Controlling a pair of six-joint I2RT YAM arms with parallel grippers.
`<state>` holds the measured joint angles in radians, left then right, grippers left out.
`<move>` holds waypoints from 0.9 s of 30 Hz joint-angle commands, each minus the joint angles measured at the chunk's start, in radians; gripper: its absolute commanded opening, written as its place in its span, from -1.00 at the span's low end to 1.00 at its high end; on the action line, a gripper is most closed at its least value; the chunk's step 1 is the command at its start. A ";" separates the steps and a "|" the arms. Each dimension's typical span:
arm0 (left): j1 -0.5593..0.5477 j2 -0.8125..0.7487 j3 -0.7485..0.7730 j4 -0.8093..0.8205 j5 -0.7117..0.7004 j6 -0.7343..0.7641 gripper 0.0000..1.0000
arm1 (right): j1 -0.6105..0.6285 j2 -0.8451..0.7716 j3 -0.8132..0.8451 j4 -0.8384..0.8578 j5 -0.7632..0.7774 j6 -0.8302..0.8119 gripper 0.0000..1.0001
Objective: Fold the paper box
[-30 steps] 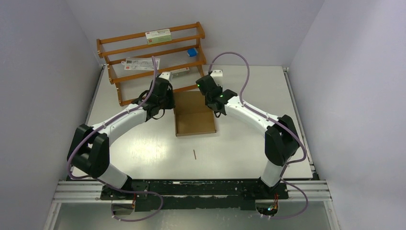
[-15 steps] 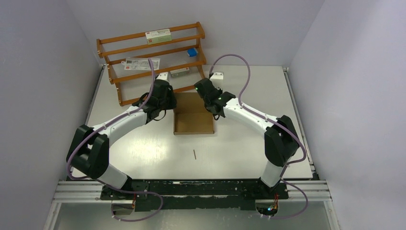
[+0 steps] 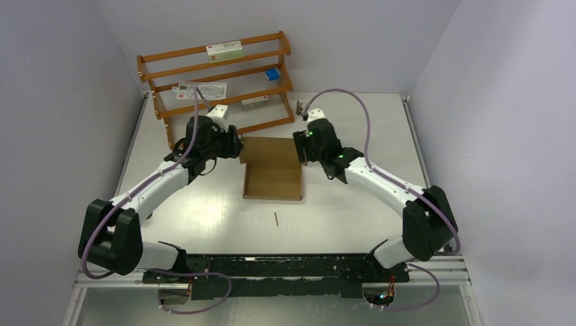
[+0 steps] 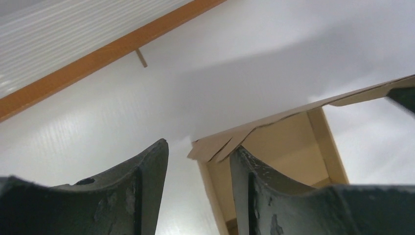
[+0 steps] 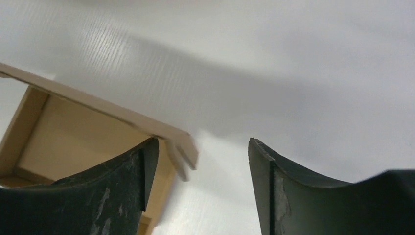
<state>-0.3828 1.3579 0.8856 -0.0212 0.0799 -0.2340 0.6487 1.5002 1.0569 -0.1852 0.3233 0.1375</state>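
The brown paper box (image 3: pixel 273 182) lies open on the middle of the table, its lid flap (image 3: pixel 270 151) raised at the far side. My left gripper (image 3: pixel 234 146) is open beside the lid's far-left corner. In the left wrist view that corner's tabs (image 4: pixel 210 147) show just beyond the gap of the left gripper (image 4: pixel 199 146), ungripped. My right gripper (image 3: pixel 301 148) is open at the far-right corner. In the right wrist view the box (image 5: pixel 83 132) lies left of the right gripper (image 5: pixel 203 140), whose gap holds nothing.
A wooden rack (image 3: pixel 214 88) stands at the back left, holding a white red-labelled carton (image 3: pixel 224 49), a tiny blue box (image 3: pixel 272 73) and flat packets. A small stick (image 3: pixel 276 218) lies on the table nearer the arms' bases.
Both grippers have opened and let go of the box's far corners. Both arms have drawn outward, away from the box. The box has shifted slightly nearer and to the left.
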 commanded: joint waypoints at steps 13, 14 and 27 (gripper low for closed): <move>0.154 0.027 -0.071 0.105 0.570 0.305 0.04 | -0.217 -0.190 -0.226 0.179 -0.601 -0.256 0.50; 0.154 0.041 -0.070 0.126 0.589 0.303 0.02 | -0.217 -0.194 -0.243 0.194 -0.592 -0.250 0.47; 0.154 0.210 0.000 0.235 0.661 0.404 -0.12 | -0.219 -0.129 -0.309 0.360 -0.550 -0.249 0.05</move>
<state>-0.2371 1.5345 0.8337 0.1326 0.6682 0.1112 0.4335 1.3407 0.7551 0.0910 -0.2203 -0.1116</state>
